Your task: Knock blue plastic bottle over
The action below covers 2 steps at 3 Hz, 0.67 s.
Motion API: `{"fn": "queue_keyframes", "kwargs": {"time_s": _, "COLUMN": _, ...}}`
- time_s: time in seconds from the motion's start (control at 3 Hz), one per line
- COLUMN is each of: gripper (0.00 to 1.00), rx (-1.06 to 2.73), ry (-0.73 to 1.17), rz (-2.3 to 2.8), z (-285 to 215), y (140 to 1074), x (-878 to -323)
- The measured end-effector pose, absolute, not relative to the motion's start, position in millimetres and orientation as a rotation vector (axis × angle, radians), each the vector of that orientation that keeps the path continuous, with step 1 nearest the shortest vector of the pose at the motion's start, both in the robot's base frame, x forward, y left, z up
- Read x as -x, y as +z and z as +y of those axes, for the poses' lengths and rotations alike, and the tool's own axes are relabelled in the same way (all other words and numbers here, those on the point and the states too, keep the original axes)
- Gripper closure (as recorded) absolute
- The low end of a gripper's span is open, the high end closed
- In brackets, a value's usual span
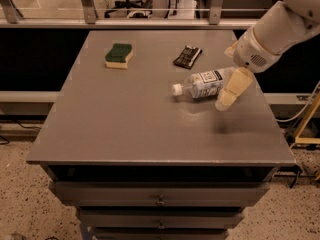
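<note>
The blue plastic bottle [202, 84] lies on its side on the grey table [125, 119], right of the middle. It is clear and ribbed, with a white-and-bluish label. Its white cap [176, 89] points left, toward the table's middle. My gripper [229, 91] hangs from the white arm [270, 34] at the right. It is at the bottle's base end, one open finger in front of it and one behind, well above the table. Whether it touches the bottle I cannot tell.
A green-and-yellow sponge [119, 55] lies at the back left of the table. A small flat black object [187, 56] lies at the back, just behind the bottle. The table's right edge [272, 114] is close to the gripper. Drawers [160, 199] are below the front edge.
</note>
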<state>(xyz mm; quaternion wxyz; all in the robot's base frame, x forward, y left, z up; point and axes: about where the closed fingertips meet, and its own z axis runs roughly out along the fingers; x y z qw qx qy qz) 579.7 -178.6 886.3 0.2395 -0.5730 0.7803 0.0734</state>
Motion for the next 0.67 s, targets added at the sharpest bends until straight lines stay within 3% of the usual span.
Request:
{"fn": "queue_keyframes", "kwargs": {"time_s": 0.33, "gripper": 0.0, "rx": 1.405, "ry": 0.121, "rz": 2.065, "z": -225.1, "y": 900.5, "x": -557.0}}
{"fn": "queue_keyframes", "kwargs": {"time_s": 0.67, "gripper": 0.0, "rx": 1.405, "ry": 0.121, "rz": 2.065, "z": -225.1, "y": 900.5, "x": -557.0}}
